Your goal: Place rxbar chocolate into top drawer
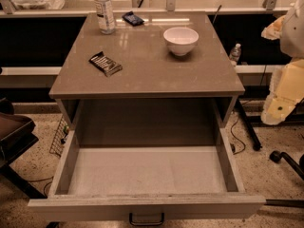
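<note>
The rxbar chocolate [105, 63] is a black wrapper with silvery print. It lies flat on the left part of the grey-beige countertop [147, 72]. The top drawer [147, 172] is pulled wide open below the counter; its pale inside holds nothing, and its dark handle [147, 219] sits on the front panel. My arm [285, 82] hangs at the right edge of the view, off to the side of the counter. My gripper [273, 28] is at its lower end, far right of the bar and touching nothing on the counter.
A white bowl [181, 40] stands at the back right of the counter. A water bottle [104, 11] and a dark bluish bar wrapper [133, 18] are at the back left. A black chair [14, 137] stands at the left and a chair base [285, 160] at the right on the floor.
</note>
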Controlling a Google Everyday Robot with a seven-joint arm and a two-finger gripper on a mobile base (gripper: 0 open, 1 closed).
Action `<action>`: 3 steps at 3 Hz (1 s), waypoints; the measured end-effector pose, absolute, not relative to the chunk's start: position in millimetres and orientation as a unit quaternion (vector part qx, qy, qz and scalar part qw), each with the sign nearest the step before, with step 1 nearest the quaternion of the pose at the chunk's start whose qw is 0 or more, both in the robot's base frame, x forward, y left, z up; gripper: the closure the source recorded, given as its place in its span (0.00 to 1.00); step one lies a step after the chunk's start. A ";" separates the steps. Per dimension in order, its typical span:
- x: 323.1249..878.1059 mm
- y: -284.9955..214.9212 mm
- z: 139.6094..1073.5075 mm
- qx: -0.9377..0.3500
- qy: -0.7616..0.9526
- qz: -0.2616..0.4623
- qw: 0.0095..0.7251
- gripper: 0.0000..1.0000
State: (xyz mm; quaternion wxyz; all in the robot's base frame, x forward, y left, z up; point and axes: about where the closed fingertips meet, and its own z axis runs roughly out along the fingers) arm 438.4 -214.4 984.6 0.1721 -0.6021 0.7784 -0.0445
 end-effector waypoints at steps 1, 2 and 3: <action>438.4 -214.4 984.6 -0.602 0.778 -0.044 0.172 0.00; 443.6 -210.6 983.5 -0.596 0.780 -0.035 0.188 0.00; 467.2 -189.2 970.1 -0.588 0.774 0.001 0.237 0.00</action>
